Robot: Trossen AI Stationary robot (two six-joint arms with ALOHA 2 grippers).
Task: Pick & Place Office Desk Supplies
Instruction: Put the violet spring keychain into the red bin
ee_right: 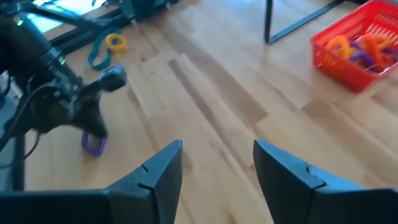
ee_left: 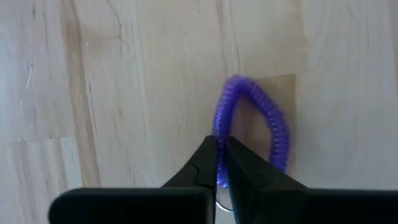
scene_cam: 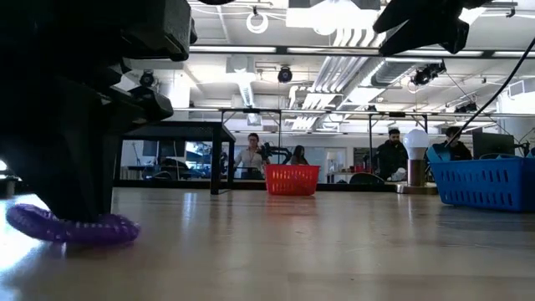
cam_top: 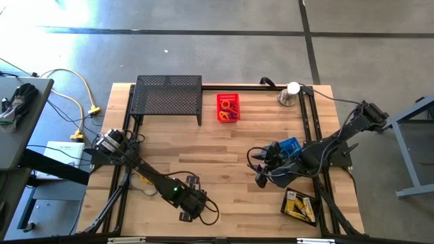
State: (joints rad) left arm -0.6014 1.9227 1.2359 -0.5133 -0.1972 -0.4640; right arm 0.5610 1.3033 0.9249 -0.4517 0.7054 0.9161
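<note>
A purple coiled elastic loop [ee_left: 255, 115] lies flat on the wooden table near its front edge, left of centre. My left gripper [ee_left: 221, 163] points steeply down over it and is shut on it; the low view shows the loop [scene_cam: 75, 227] lying under the dark hand. In the high view my left gripper [cam_top: 195, 209] covers the loop. My right gripper [ee_right: 217, 163] hangs open above the table's right half [cam_top: 260, 177], with nothing between its fingers. A red basket [cam_top: 228, 107] at the far middle holds orange and purple loops. My left gripper pinches one side of the purple loop's coil [ee_left: 219, 134] between its two fingertips. The fingers come from above, slanting down, and lie across the strand. The rest of the loop lies flat on the table beyond the fingers.
A black mesh shelf [cam_top: 168, 95] stands at the far left and a silver dome with a white ball [cam_top: 290, 93] at the far right. A blue basket [cam_top: 289, 146] and a black tray of yellow boxes [cam_top: 300, 205] sit at the right. A yellow loop [ee_right: 115, 42] lies at the left edge.
</note>
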